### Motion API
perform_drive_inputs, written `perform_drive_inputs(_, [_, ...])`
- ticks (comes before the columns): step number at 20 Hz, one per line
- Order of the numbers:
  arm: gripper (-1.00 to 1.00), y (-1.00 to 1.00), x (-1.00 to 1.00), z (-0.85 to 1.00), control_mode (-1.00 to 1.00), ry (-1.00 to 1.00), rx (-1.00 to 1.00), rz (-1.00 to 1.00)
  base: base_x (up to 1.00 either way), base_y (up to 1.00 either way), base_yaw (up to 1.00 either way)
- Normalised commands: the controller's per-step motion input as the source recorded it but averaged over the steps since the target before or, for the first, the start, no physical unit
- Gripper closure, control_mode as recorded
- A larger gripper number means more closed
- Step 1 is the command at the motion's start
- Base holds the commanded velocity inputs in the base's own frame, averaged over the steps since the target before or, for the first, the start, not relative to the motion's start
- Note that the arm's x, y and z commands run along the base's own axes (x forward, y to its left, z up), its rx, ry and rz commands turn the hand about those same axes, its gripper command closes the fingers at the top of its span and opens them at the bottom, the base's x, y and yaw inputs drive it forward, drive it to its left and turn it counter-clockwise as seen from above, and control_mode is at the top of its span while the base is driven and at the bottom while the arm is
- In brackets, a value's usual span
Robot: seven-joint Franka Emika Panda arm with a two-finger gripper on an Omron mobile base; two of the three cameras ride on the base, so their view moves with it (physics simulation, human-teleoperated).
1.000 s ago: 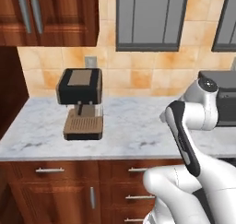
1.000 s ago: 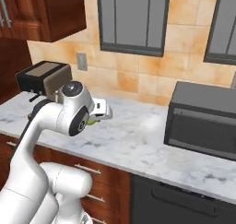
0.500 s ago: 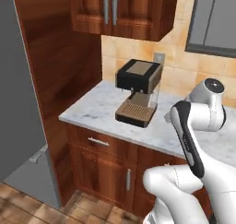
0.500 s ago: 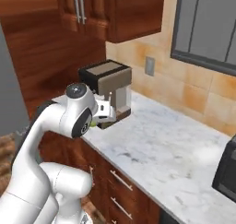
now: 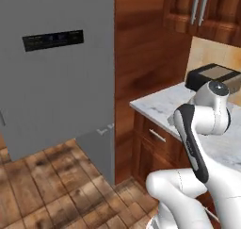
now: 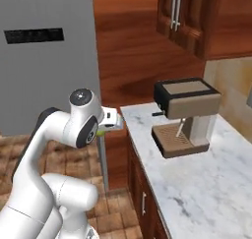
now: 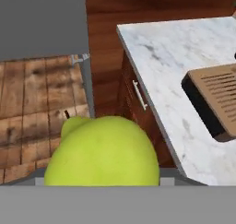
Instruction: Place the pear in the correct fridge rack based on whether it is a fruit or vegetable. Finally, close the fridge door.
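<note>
The base has swung from the coffee machine [image 6: 186,116] on the tabletop [image 6: 197,184] toward the fridge door [image 5: 56,68] at upper left, with the jaws gripping the pear [image 7: 103,156], so racking it comes next.

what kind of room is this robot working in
A home kitchen, by the look of it, and a rendered one: a tall grey fridge door with a black display panel, a coffee machine on a marble counter, and brown wooden cabinets above and below.
</note>
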Motion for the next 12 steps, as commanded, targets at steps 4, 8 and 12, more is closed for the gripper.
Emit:
perform_drive_inputs(4, [1.0, 0.0, 0.0, 0.0, 1.0, 0.0, 0.0, 0.0, 0.07, 0.73, 0.51])
perform_drive_inputs(8, [1.0, 0.0, 0.0, 0.0, 1.0, 0.0, 0.0, 0.0, 0.2, 1.0, 0.33])
perform_drive_inputs(12, [1.0, 0.0, 0.0, 0.0, 1.0, 0.0, 0.0, 0.0, 0.3, 1.0, 0.23])
